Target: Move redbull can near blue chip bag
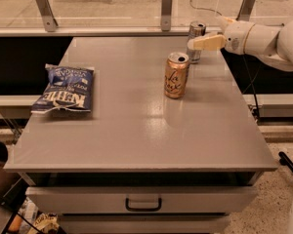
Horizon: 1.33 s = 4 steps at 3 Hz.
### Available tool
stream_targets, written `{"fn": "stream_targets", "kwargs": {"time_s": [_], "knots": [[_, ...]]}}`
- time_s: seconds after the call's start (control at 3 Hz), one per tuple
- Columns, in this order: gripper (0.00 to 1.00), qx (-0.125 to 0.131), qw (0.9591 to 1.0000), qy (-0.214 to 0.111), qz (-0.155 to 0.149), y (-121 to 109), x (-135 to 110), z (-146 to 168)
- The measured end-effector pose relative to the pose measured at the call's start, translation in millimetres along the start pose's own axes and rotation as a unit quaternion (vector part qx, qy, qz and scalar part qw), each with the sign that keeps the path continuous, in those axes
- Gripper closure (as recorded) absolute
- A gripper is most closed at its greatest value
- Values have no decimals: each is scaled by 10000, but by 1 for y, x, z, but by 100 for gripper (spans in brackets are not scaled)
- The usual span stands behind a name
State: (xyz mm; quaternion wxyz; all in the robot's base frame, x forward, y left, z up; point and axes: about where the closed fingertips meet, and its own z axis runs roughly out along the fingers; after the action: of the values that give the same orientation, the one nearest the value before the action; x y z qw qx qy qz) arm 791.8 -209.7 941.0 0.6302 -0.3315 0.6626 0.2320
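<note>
The redbull can [197, 29], slim and silver-blue, stands upright at the table's far right, behind the gold can. My gripper [200, 37] reaches in from the right at the can's height. It is open, and its pale near finger [207, 42] crosses the front of the can's middle. The far finger is in view to the right of the can. The blue chip bag [63, 88], with white KETTLE lettering, lies flat near the table's left edge, far from the can.
A wider gold-orange can [176, 75] stands upright just in front and left of the redbull can. The grey table [136, 135] has a drawer with a handle [143, 204] below its front edge. A rail with metal posts [166, 9] runs along the back.
</note>
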Motion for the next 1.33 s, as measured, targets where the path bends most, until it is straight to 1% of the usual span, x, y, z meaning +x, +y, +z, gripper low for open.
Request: {"fn": "stream_targets", "kwargs": {"time_s": [0.33,0.67,1.0,1.33], "knots": [[0,-193,9996,27,185,0,4,14],[0,-339,9990,17,298,-1,8,25],[3,-404,9985,-17,357,-2,11,32],[26,-429,9984,-15,363,0,12,36]]}}
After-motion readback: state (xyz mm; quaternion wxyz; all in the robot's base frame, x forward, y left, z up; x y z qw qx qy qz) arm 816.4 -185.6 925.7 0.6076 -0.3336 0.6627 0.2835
